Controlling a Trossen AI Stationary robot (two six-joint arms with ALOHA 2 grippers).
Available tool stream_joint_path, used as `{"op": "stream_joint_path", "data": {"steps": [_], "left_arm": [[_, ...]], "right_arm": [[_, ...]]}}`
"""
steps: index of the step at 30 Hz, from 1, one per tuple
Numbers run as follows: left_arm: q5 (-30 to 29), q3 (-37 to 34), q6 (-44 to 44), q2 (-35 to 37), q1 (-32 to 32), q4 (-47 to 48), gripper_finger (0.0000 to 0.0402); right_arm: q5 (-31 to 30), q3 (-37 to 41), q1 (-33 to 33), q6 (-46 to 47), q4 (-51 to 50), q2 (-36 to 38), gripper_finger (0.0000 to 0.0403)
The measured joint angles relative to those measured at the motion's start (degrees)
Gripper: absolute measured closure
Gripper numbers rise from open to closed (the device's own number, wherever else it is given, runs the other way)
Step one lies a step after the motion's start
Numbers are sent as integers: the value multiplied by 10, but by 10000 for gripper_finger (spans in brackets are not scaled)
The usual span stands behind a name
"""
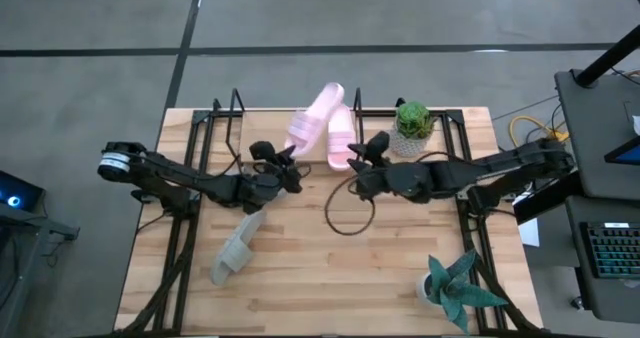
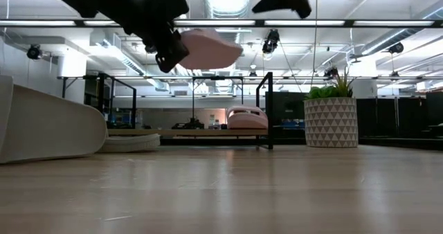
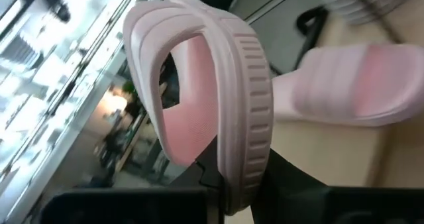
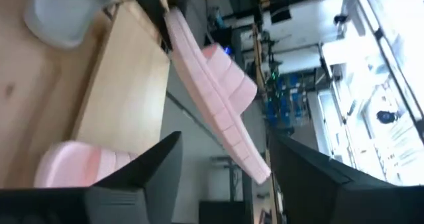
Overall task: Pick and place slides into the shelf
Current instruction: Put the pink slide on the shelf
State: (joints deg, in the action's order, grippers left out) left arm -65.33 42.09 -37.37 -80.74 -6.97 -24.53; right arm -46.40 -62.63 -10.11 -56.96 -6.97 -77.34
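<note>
My left gripper (image 1: pixel 287 165) is shut on a pale pink slide (image 1: pixel 318 116) and holds it in the air above the shelf (image 2: pixel 187 131) at the table's far edge. The second pink slide (image 1: pixel 341 138) lies sole-down on the shelf board (image 2: pixel 248 118). The grey-green slides (image 1: pixel 238 246) lie on the tabletop nearer the near-left side; the closest one (image 2: pixel 48 130) fills the left of the low view. My right gripper (image 4: pixel 222 184) hangs open in the air just right of the pink slides (image 1: pixel 368 161), touching nothing. My left gripper pinches the pink slide's sole at its strap end (image 3: pixel 233 184), one finger on the footbed side under the strap and one on the underside. The fingers reach it from the table's left. The slide (image 2: pixel 208 47) is lifted clear, sticking out beyond the fingers toward the far edge.
A potted plant in a patterned white pot (image 1: pixel 412 121) stands on the table right of the shelf's black uprights (image 2: pixel 268 109). Another spiky plant (image 1: pixel 455 288) sits at the near-right corner. A dark cable loop (image 1: pixel 345 213) hangs from my right arm over mid-table.
</note>
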Motion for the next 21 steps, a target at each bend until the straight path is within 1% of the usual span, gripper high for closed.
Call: {"op": "stream_joint_path", "data": {"steps": [4,8,11,16,21], "left_arm": [[12,0,-25,1,-22,-3,388],[10,4,-35,1,-33,-2,388],[9,8,-39,1,-37,-3,389],[54,10,-40,2,-40,-4,389],[68,15,-40,2,-44,-4,389]], "right_arm": [[-1,-17,27,-19,-6,-24,166],[7,-33,48,-41,-41,-35,170],[28,-38,62,-48,-65,-34,177],[55,-38,81,-52,-68,-29,181],[65,-38,91,-72,-76,-34,181]]}}
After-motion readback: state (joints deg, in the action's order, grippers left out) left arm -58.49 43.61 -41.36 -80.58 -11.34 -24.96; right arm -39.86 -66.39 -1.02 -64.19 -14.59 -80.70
